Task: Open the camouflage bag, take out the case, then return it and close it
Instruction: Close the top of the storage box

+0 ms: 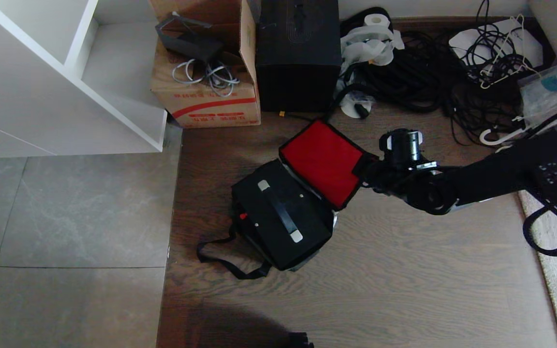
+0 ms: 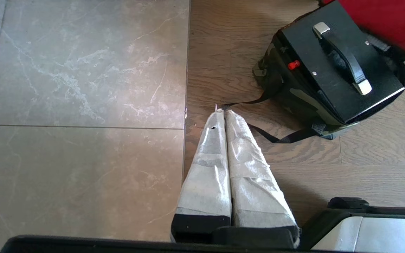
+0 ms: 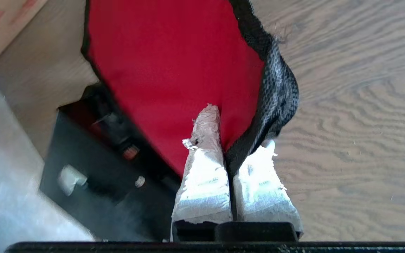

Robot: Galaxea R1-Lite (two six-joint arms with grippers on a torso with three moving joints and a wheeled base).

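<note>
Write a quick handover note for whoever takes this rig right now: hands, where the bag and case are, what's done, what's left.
Right hand: shut on the edge of the red-lined lid of the boxy camouflage fabric bag, holding the lid open.
Left hand: shut, empty, parked over the floor beside the bag's black webbing strap.
Flat black hard case with the silver-ended handle: sitting in the open bag on the wooden floor.
Done: bag is open.
Unclear: whether the case has been taken out and returned already.
Left at minimum: close the lid over the case.
</note>
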